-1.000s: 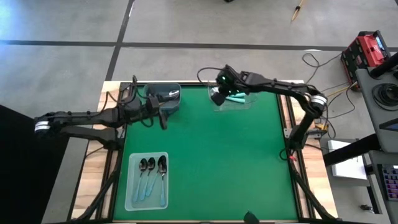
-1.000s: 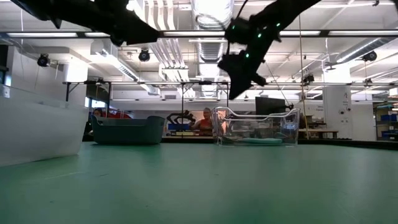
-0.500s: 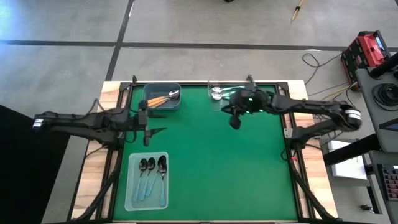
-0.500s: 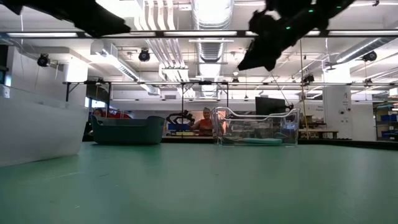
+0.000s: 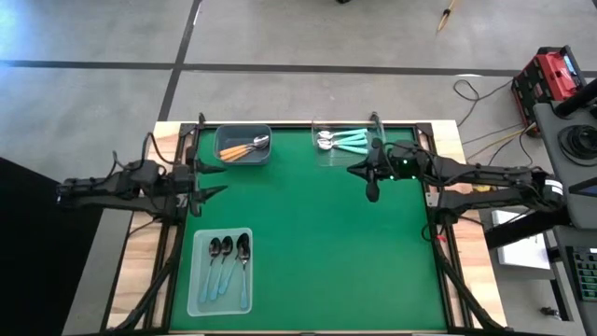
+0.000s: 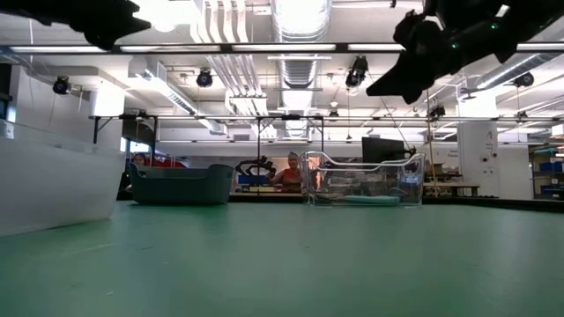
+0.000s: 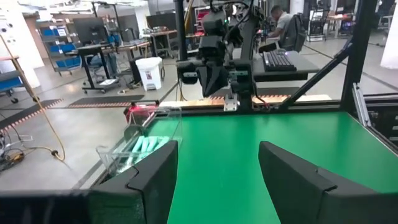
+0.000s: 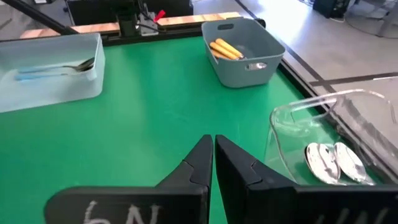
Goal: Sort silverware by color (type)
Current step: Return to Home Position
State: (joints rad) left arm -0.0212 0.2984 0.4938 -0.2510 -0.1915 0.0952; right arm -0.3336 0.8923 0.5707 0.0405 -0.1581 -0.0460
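Orange-handled spoons (image 5: 244,147) lie in a grey bin (image 5: 227,153) at the far left. Teal-handled spoons (image 5: 345,140) lie in a clear bin (image 5: 328,155) at the far middle, silver bowls (image 8: 329,162) toward the left. Four dark-bowled spoons with light-blue handles (image 5: 227,269) lie in a pale tray (image 5: 199,299) near the front left. My left gripper (image 5: 224,180) hovers open at the table's left edge and holds nothing. My right gripper (image 5: 351,169) hovers shut, in front of the clear bin, empty.
The middle and right of the green mat (image 5: 326,261) hold no objects. Both arms reach in from the sides, well above the surface. A black frame rail (image 5: 434,205) runs along the table's right edge. Beyond the far edge are benches and a seated person (image 6: 291,172).
My left gripper has drawn back from beside the grey bin toward the table's left edge, staying open. My right gripper has pulled away from above the clear bin toward the right and near side and tipped up from pointing down to almost level. The spoons lie unmoved.
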